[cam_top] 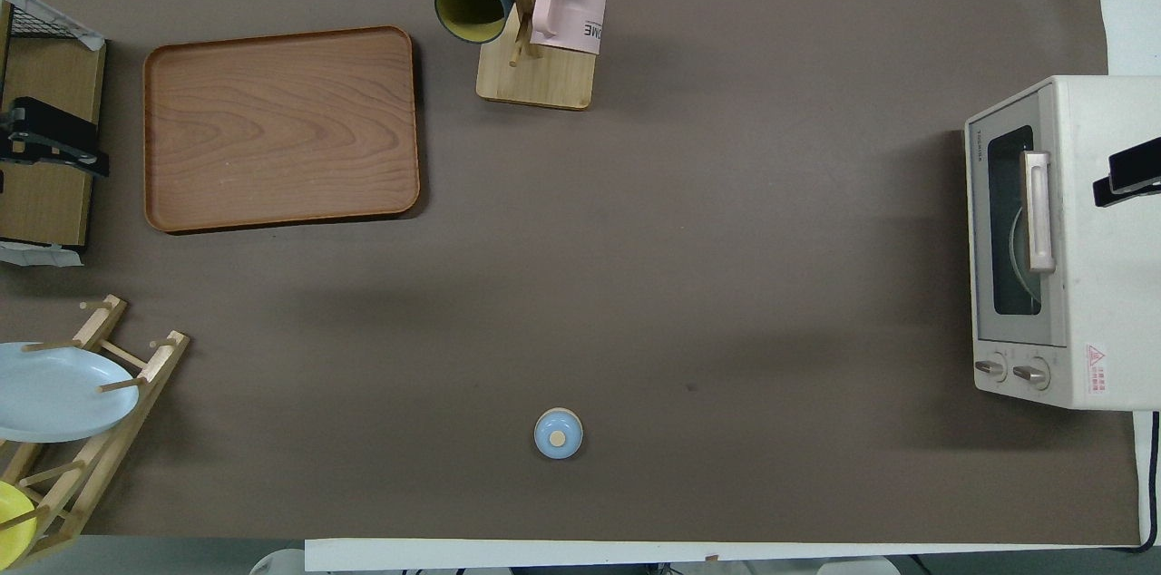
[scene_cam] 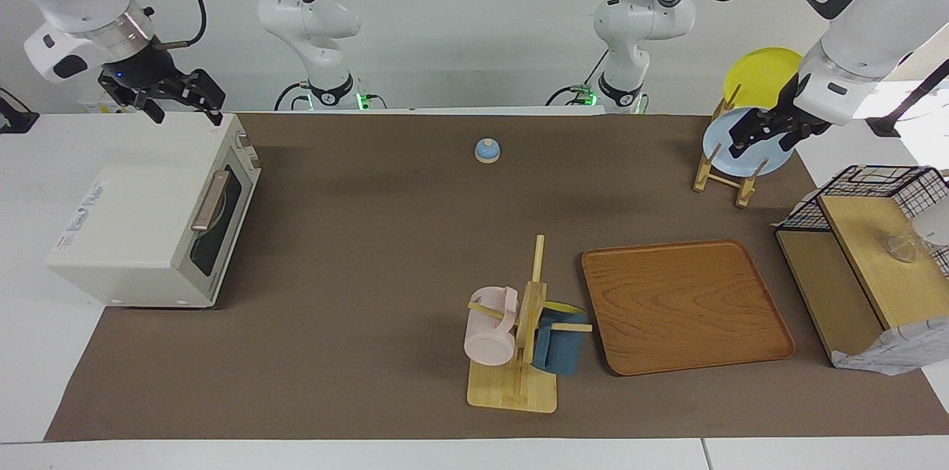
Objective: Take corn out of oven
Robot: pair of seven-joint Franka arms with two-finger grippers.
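The oven (scene_cam: pixel 152 222) sits at the right arm's end of the tabletop (scene_cam: pixel 371 233) with its door closed, so I can't spot the corn anywhere. The right end effector (scene_cam: pixel 182 105) hangs over the oven's top, fingers apart, holding nothing. The left end effector (scene_cam: pixel 764 130) hovers by the wooden shelf unit, fingers apart too.

I assess this as a robotics lab: my two arms are mounted at a bare white desk (scene_cam: pixel 30 351) with a brown mat (scene_cam: pixel 371 233) and staged kitchen props.
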